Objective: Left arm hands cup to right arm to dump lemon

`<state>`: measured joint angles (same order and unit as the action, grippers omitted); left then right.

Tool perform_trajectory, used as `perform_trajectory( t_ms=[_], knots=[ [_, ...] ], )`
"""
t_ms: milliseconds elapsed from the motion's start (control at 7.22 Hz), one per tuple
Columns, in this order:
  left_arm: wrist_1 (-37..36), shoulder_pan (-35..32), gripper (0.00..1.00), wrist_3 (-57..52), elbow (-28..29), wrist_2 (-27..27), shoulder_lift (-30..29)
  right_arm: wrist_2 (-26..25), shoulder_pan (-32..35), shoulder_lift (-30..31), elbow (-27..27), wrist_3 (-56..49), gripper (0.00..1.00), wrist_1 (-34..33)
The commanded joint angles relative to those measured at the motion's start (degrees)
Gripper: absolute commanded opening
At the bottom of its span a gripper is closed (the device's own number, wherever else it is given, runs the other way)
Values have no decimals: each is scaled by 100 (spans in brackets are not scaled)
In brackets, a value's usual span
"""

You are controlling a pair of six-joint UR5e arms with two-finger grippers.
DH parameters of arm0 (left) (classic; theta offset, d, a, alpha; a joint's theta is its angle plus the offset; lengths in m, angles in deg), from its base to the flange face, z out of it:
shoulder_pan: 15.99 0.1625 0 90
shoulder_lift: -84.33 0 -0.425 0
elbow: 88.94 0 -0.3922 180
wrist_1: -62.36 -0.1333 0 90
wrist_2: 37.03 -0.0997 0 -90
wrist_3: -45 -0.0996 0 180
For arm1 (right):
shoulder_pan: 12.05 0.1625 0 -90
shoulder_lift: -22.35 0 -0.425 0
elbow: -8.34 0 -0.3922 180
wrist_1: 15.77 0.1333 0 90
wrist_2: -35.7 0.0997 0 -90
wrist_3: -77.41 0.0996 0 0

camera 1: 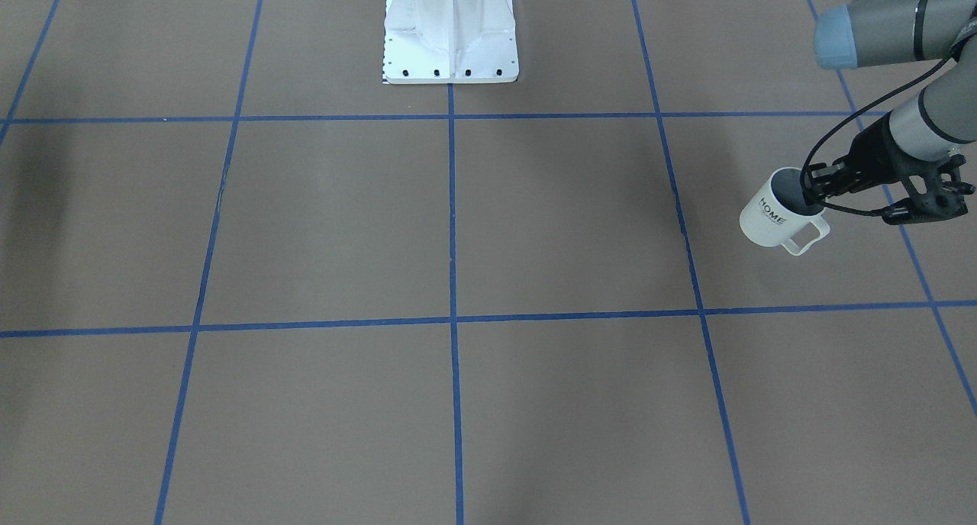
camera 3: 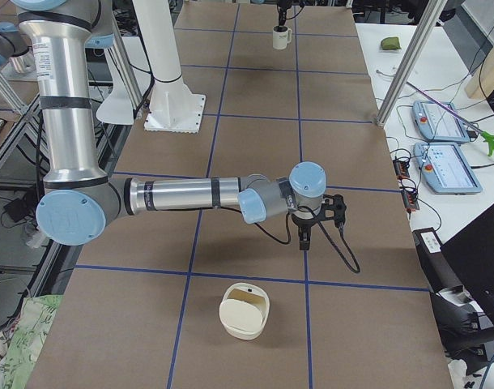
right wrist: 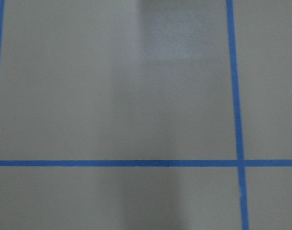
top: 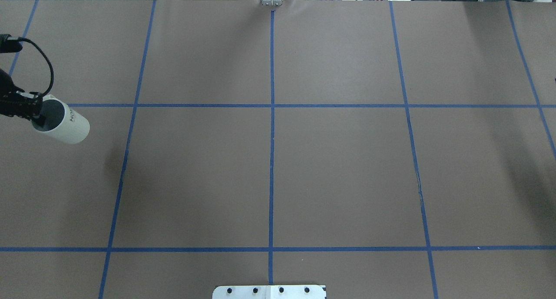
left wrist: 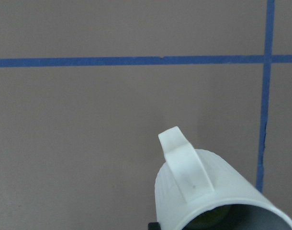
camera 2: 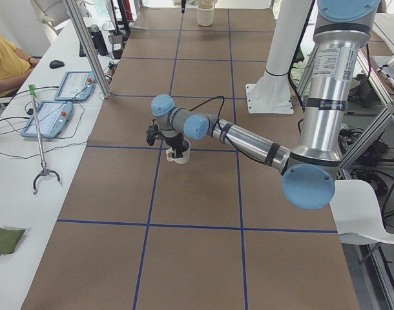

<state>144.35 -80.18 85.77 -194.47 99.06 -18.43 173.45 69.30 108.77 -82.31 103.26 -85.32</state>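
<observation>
Black against cream, the left gripper is clamped on the rim of the cup, one finger inside the grey mouth and one outside. The handle is turned away from the robot's base. The cup is held roughly upright near the left end of the table; its base is clear of the surface. The wrist view shows a yellow-green hint of the lemon inside. The carry toward centre should keep the mouth up and leave the body or handle exposed for the taker. The right gripper points down, well apart; how far open it is I cannot tell.
</observation>
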Motion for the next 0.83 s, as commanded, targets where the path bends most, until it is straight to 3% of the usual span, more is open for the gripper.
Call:
perform_trajectory(
  t_ms=[0, 415, 554, 692],
  knots=[
    [-456, 30, 0, 932, 6, 450, -840, -3, -653, -2, 21, 1573, 99, 1578],
    [-403, 607, 0, 3071, -38, 682, -1842, -467, -1726, -310, -75, 2895, 98, 3328],
    [-420, 932, 0, 3834, 14, 474, -2306, -939, -2076, -319, -136, 3152, 98, 4004],
    [-455, 1309, 0, 4494, 93, -51, -2676, -1874, -2715, -345, -311, 3163, 98, 4532]
  ],
)
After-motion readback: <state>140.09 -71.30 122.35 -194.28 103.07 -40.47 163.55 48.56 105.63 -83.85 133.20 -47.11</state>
